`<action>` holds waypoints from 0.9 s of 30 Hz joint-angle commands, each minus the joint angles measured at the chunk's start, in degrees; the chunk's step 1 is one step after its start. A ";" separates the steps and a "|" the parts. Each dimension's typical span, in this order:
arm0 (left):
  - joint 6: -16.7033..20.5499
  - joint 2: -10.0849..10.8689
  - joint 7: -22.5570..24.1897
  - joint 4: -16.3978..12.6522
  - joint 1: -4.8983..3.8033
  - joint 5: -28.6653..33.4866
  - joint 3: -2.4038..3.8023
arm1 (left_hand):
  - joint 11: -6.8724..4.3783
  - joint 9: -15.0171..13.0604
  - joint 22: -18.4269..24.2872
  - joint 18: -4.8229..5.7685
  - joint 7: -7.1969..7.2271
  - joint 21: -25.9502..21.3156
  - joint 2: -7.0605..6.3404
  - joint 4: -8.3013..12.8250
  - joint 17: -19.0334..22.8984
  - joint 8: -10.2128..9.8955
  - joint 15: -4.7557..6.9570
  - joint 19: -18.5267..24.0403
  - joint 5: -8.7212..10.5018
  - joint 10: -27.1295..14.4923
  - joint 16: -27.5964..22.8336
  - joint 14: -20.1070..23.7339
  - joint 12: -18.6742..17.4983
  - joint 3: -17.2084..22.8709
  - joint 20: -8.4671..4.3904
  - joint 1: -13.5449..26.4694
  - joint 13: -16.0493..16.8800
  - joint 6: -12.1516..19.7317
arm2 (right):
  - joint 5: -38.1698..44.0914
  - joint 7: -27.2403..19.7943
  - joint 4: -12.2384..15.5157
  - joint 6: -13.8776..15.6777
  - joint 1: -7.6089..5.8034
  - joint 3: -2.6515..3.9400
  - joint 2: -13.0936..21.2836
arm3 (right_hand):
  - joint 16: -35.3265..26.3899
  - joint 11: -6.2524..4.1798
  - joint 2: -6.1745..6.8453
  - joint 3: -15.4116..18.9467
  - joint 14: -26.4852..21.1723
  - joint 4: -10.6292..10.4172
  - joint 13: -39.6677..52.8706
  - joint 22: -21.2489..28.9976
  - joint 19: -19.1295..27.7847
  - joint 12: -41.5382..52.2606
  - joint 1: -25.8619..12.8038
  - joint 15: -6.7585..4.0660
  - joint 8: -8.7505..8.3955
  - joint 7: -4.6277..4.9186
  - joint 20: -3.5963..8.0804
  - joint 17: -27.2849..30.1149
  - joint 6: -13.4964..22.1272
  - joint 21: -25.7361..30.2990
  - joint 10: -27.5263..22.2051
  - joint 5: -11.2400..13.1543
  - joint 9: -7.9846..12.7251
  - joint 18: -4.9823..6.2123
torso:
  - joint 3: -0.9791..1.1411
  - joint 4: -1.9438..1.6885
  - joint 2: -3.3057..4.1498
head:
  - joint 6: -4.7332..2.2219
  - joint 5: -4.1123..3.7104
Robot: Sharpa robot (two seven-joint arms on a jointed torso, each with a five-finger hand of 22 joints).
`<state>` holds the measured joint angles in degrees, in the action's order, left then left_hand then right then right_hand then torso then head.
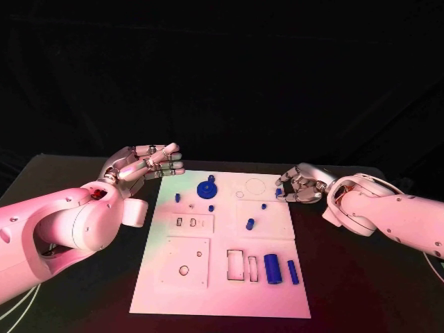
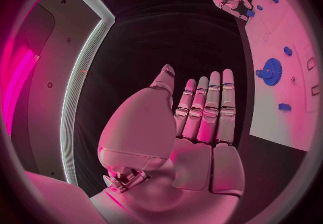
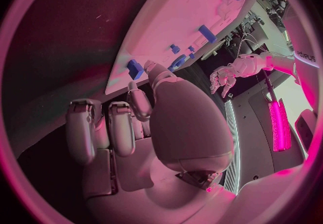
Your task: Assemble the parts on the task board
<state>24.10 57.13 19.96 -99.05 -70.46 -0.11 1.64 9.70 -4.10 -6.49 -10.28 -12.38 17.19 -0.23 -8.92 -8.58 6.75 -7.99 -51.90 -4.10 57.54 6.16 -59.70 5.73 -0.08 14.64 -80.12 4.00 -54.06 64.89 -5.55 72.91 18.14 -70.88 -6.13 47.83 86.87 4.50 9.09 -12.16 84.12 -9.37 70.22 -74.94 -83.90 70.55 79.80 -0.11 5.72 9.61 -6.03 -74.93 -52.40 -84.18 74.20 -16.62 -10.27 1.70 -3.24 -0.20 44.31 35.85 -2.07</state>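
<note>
Right hand [image 1: 300,186] is close to a small blue peg [image 1: 279,192] at the board's [image 1: 222,291] far edge. Round socket [image 1: 254,185] lies just inboard of it. Left hand [image 1: 142,165] flat, fingers together, empty

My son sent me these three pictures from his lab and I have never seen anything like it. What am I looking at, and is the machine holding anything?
It is a robot with two white arms ending in silver hands, at a black table. One picture looks down from its head; the two round ones come from cameras at its wrists. On the table lies a white task board with small blue parts: a gear and a cylinder among them. The left hand hangs open beside the board, holding nothing. The right hand is at the board's far corner, its fingers at a small blue part; whether it grips it, I cannot tell.
</note>
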 commanded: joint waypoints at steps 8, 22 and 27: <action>-1.00 -0.07 0.30 -0.03 -0.06 0.15 0.05 | 0.48 0.08 0.08 -0.26 -0.37 -0.21 0.39 0.27 -0.05 -0.38 -0.09 0.47 0.19 0.11 -0.24 0.32 -0.38 -0.12 -0.05 0.02 -0.04 -0.08 | 1.22 0.03 -0.99 -1.13 0.38 0.00 -0.66 | -0.13 -0.23 -0.95 -0.37 4.36 0.91 0.56 -9.35 -1.02 0.60 0.73 0.22 0.35 -0.34 -0.33 -8.76 -1.53 0.05 0.20 -0.43 -0.43 0.18 | 0.05 0.16 0.01 | 0.18 0.19; -0.97 -0.09 0.26 0.04 -0.06 0.15 0.05 | 0.44 0.06 0.12 -0.28 -0.32 -0.20 0.48 0.38 -0.13 -0.41 -0.06 0.42 0.18 0.22 -0.34 0.17 -0.41 -0.14 -0.04 -0.06 -0.02 -0.18 | 1.42 0.42 -1.54 -1.23 0.46 0.01 -1.06 | -0.04 -0.98 -2.56 -1.52 4.42 1.59 1.52 -9.70 -1.32 1.62 1.03 -0.38 1.88 -1.23 0.12 -8.97 -4.91 -0.20 1.15 -0.39 -1.19 0.09 | 0.08 0.12 0.02 | 0.25 0.20; -0.96 -0.08 0.25 0.04 -0.06 0.15 0.05 | 0.44 0.06 0.12 -0.28 -0.32 -0.20 0.48 0.38 -0.13 -0.41 -0.06 0.42 0.18 0.22 -0.34 0.17 -0.41 -0.14 -0.04 -0.06 -0.02 -0.18 | 1.60 0.88 -1.64 -0.96 0.46 0.01 -1.19 | -0.04 -1.03 -2.45 -1.47 4.43 1.63 1.57 -9.76 -1.37 1.68 0.88 -0.44 1.91 -1.27 0.18 -8.99 -5.02 -0.26 1.21 -0.32 -1.21 0.08 | 0.06 0.11 0.00 | 0.33 0.12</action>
<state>24.08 57.14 19.91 -98.94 -70.46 -0.08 1.65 9.91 -4.10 -6.42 -10.27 -12.38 17.19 -0.23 -8.76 -8.66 6.54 -7.99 -51.90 -4.10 57.75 6.16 -59.70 5.50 -0.24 14.64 -80.12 3.99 -54.06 65.60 -5.21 71.35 17.73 -70.47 -6.12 46.71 86.87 3.68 7.10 -13.37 84.12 -7.89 71.74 -74.92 -83.90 71.97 80.83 -0.11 7.29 8.41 -6.03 -74.92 -57.10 -84.18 75.03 -16.84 -11.41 1.70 -3.16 -0.09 44.32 36.15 -1.91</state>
